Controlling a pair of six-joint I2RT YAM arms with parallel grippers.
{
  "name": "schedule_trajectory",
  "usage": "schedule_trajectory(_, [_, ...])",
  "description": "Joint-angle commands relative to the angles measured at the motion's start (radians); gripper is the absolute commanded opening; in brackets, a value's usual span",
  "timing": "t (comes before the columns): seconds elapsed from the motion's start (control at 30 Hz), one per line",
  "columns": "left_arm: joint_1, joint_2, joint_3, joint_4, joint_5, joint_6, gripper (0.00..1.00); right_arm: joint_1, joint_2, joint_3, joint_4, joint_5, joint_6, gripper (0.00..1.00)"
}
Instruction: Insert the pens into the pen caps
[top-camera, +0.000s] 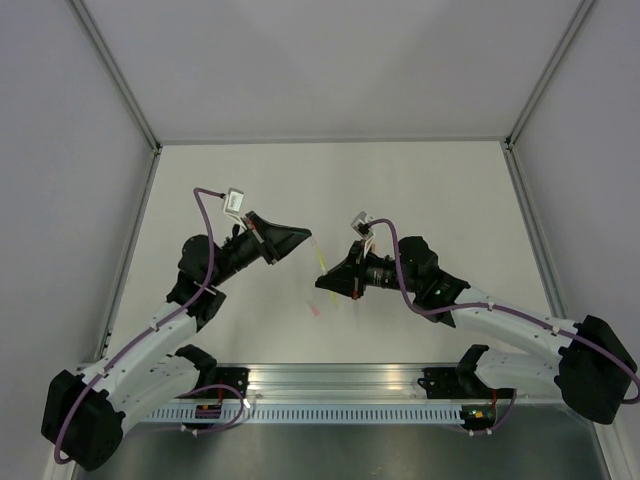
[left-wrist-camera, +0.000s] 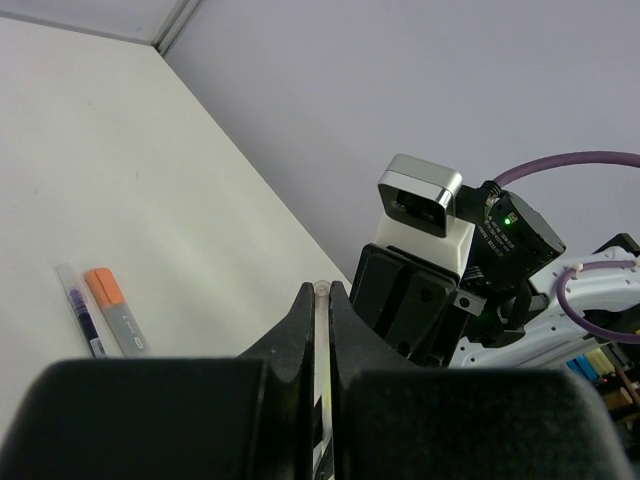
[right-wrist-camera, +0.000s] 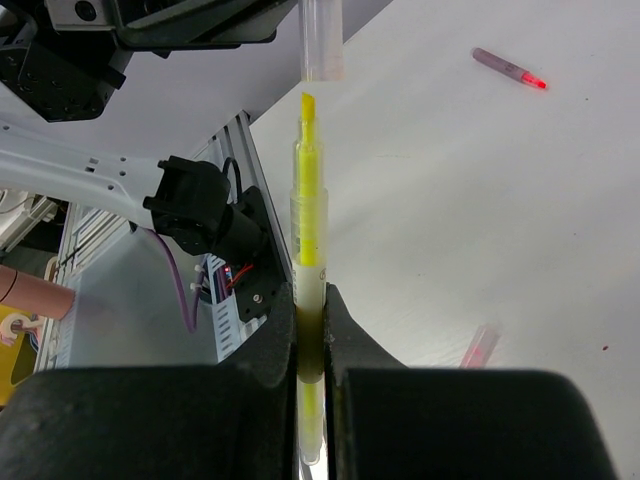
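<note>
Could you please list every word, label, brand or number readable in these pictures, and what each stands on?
Nothing is legible in any view.
Grey plastic pen with an orange tip: dark print on its barrel, too small to read.
Slim clear pen with dark purple inside: markings too blurred to read.
Yellow plastic pen in the right gripper, clear tube-shaped cap in the left gripper: no print shows.

I can't read any word or number from here. The grey pen with the orange tip (left-wrist-camera: 120, 318) carries fine print, and the black housing (left-wrist-camera: 522, 238) on the other wrist has small white lettering, both too small to make out.
</note>
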Motion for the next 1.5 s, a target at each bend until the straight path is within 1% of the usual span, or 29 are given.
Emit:
schedule_trajectory(0.0, [-0.002, 0.011, 0.015, 0.056, 0.014, -0.033, 0.02, 0.002, 0.009, 0.022, 0.054, -0.014, 0.005, 0.00])
schedule_trajectory(0.27, [-0.002, 0.028, 0.001, 0.090, 0.046, -0.049, 0.02, 0.003, 0.008, 0.024, 0.049, -0.008, 0.002, 0.00])
schedule_trajectory(0.67, [-0.002, -0.006, -0.036, 0.081, 0.097, -0.029, 0.02, 0.002, -0.003, 0.021, 0.046, 0.006, -0.001, 0.00])
schedule_trajectory(0.9, [-0.002, -0.003, -0.031, 0.041, 0.152, 0.006, 0.02, 0.003, -0.002, 0.022, 0.040, 0.007, -0.006, 0.00])
schedule_trajectory(1.07, [-0.002, -0.010, -0.034, -0.019, 0.170, 0.043, 0.02, 0.003, -0.002, 0.027, 0.029, 0.012, -0.013, 0.00])
schedule_trajectory(1.27, [-0.002, -0.017, -0.051, -0.020, 0.187, 0.051, 0.03, 0.003, 0.005, 0.031, 0.017, 0.016, -0.020, 0.00])
schedule_trajectory(1.33, [-0.002, -0.014, -0.045, -0.017, 0.203, 0.057, 0.07, 0.002, 0.014, 0.036, 0.019, 0.009, -0.020, 0.00])
schedule_trajectory(1.37, [-0.002, -0.014, -0.043, -0.014, 0.209, 0.057, 0.19, 0.003, 0.017, 0.038, 0.020, 0.004, -0.018, 0.00])
schedule_trajectory(1.4, [-0.002, -0.017, -0.040, -0.011, 0.207, 0.056, 0.25, 0.003, 0.021, 0.038, 0.028, -0.014, -0.015, 0.00])
schedule_trajectory(1.43, [-0.002, -0.020, -0.040, -0.008, 0.206, 0.054, 0.34, 0.003, 0.026, 0.039, 0.031, -0.022, -0.012, 0.00])
schedule_trajectory(1.47, [-0.002, -0.023, -0.042, -0.002, 0.195, 0.054, 0.38, 0.003, 0.029, 0.038, 0.036, -0.029, -0.007, 0.00])
